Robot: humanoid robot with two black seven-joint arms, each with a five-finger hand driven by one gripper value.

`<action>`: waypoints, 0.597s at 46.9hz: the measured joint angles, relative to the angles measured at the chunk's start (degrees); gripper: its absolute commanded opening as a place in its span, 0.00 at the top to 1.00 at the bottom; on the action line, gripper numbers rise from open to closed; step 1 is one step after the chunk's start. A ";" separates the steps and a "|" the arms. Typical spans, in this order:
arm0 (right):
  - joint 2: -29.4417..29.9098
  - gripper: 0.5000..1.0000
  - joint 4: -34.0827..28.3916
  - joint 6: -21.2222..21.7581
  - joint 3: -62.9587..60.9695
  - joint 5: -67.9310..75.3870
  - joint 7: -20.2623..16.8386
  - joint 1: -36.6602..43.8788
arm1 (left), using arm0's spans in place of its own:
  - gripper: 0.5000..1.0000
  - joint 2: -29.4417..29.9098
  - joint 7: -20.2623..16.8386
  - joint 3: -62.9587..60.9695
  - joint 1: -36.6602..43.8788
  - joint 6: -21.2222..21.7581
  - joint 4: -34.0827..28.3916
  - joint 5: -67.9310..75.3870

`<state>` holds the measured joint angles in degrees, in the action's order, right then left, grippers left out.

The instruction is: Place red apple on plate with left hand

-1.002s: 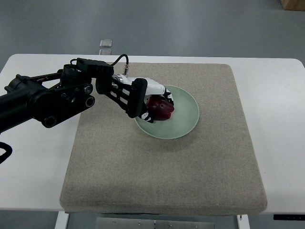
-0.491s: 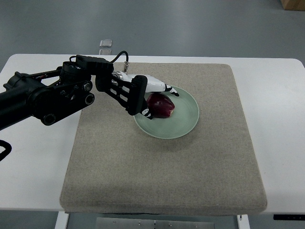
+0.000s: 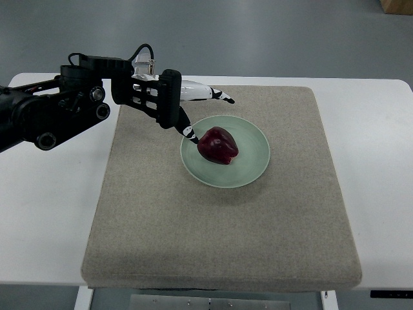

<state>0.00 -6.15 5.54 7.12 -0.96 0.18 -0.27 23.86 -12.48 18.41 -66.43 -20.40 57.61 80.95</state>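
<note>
On the white surface (image 3: 374, 161) lies a beige mat (image 3: 219, 226); our red apple (image 3: 218, 144) sits on the green plate (image 3: 255, 165). Our left hand (image 3: 184, 106) hovers beside it, fingers (image 3: 222, 98) spread, holding nothing. Placement looks done; next we clear the arm away.

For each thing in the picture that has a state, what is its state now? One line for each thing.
apple: resting on the plate, not held by any hand
plate: upright on the mat, holding the apple
left hand: open, fingers spread, above the plate's far-left rim, holding nothing
mat: lying flat on the table
</note>
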 measured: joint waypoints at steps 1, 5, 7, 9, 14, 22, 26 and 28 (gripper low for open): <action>0.00 0.07 0.00 0.00 0.00 0.00 -0.01 0.00 | 0.01 0.23 0.01 0.02 0.00 0.00 -0.50 -1.23; 0.00 0.07 0.00 0.00 0.02 0.00 0.00 0.00 | 0.01 0.68 0.01 0.13 -0.06 -0.07 -3.33 -7.05; 0.00 0.07 0.00 0.00 0.02 0.00 -0.01 0.00 | 0.01 0.77 0.01 0.14 -0.09 -0.08 -4.93 -10.28; 0.00 0.07 0.00 0.00 0.01 0.00 0.00 0.00 | 0.01 0.95 0.01 0.14 -0.09 -0.09 -6.59 -13.60; 0.00 0.07 0.00 0.00 0.03 0.01 0.00 0.00 | 0.01 2.40 0.01 0.15 -0.08 -0.08 -10.82 -23.62; 0.00 0.07 0.00 0.00 0.02 0.01 0.00 0.01 | 0.01 4.28 0.01 0.12 1.54 -0.14 -15.29 -39.24; 0.00 0.07 0.00 0.00 0.01 0.01 -0.01 0.00 | 0.01 4.40 0.01 0.09 2.41 -0.35 -17.31 -45.13; 0.00 0.07 0.00 0.00 0.01 0.01 0.00 0.00 | 0.01 4.41 0.01 0.09 2.71 -0.60 -18.69 -47.80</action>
<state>0.00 -6.15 5.54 7.12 -0.95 0.18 -0.27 28.27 -12.47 18.51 -63.72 -21.00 38.91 33.15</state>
